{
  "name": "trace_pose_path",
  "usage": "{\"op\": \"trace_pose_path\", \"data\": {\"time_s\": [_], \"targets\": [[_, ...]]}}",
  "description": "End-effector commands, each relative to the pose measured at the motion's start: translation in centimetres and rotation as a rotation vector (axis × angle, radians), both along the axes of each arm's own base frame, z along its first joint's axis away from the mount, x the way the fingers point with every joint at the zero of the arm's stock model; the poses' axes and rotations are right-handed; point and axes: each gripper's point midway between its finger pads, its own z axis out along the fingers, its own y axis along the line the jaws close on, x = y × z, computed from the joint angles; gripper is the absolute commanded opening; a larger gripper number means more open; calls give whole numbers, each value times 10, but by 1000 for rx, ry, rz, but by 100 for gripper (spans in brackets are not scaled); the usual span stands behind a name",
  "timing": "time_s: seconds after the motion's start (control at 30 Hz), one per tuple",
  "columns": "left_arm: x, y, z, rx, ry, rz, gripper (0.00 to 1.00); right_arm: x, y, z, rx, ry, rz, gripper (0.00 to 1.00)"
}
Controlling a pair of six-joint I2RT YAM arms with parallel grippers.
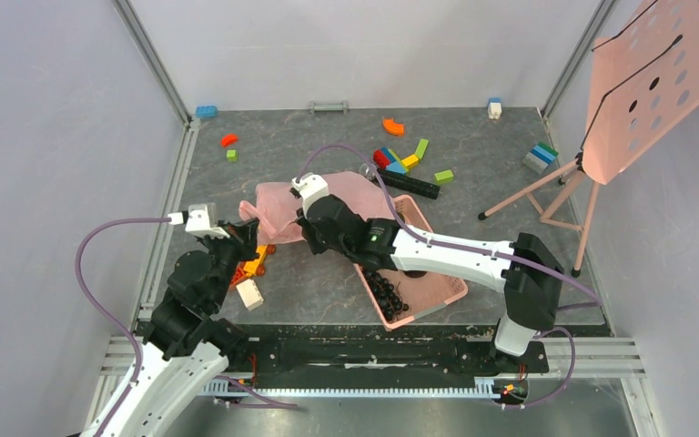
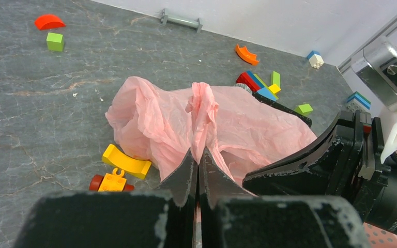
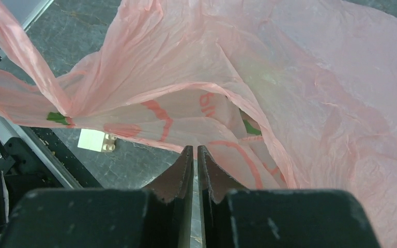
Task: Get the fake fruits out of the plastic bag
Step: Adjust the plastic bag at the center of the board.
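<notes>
The plastic bag [image 1: 278,205] hangs crumpled above the grey table, thin pink film with darker pink print. My left gripper [image 1: 257,235] is at its near left side, and in the left wrist view [image 2: 199,155] its jaws are pressed together on a raised fold of the bag [image 2: 248,124]. My right gripper [image 1: 298,238] is at the bag's near edge. In the right wrist view [image 3: 194,150] its jaws stand almost together, with the lower rim of the bag's mouth [image 3: 315,103] at the tips. The fake fruits are hidden; only green patches show through the film.
A rigid pink basket [image 1: 437,291] with black grapes [image 1: 387,293] lies under the right arm. Loose bricks are scattered about: a white one [image 1: 248,293], a yellow one [image 2: 126,161], coloured ones [image 1: 400,159] at the back. A pink perforated stand [image 1: 655,82] is at the right.
</notes>
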Motion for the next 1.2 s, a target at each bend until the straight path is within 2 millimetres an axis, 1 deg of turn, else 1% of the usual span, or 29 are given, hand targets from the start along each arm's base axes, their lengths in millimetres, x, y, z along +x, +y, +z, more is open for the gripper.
{"op": "trace_pose_path", "data": {"time_s": [0.0,0.17,0.33,0.43,0.57,0.7,0.77,0.83,0.9,0.97,1.07,1.17], "targets": [[-2,-2,21,-66,-45,-9,2,7,8,24,84,-30,-31,9],[-5,-2,23,-63,-57,-21,2,15,9,16,69,-40,-68,9],[-7,-2,29,-67,-79,-27,2,25,8,3,68,-27,-95,8],[-9,-1,32,-73,-94,-28,2,30,14,-4,76,-14,-86,8],[-12,2,35,-87,-110,-25,2,45,15,-16,43,-22,-98,8],[-18,7,37,-110,-125,-12,2,69,-3,-24,4,-39,-148,8],[-21,10,37,-112,-130,-10,2,86,-17,-26,-15,-57,-175,10],[-24,13,38,-109,-130,-3,2,103,-29,-22,-16,-73,-194,16],[-26,16,36,-98,-123,4,2,121,-41,-17,-8,-85,-212,29],[-27,17,34,-91,-117,9,2,138,-53,-10,4,-97,-231,39],[-28,19,32,-86,-111,14,2,161,-72,-3,12,-112,-276,48],[-29,23,30,-80,-105,29,2,176,-88,-3,14,-109,-297,57]]}}
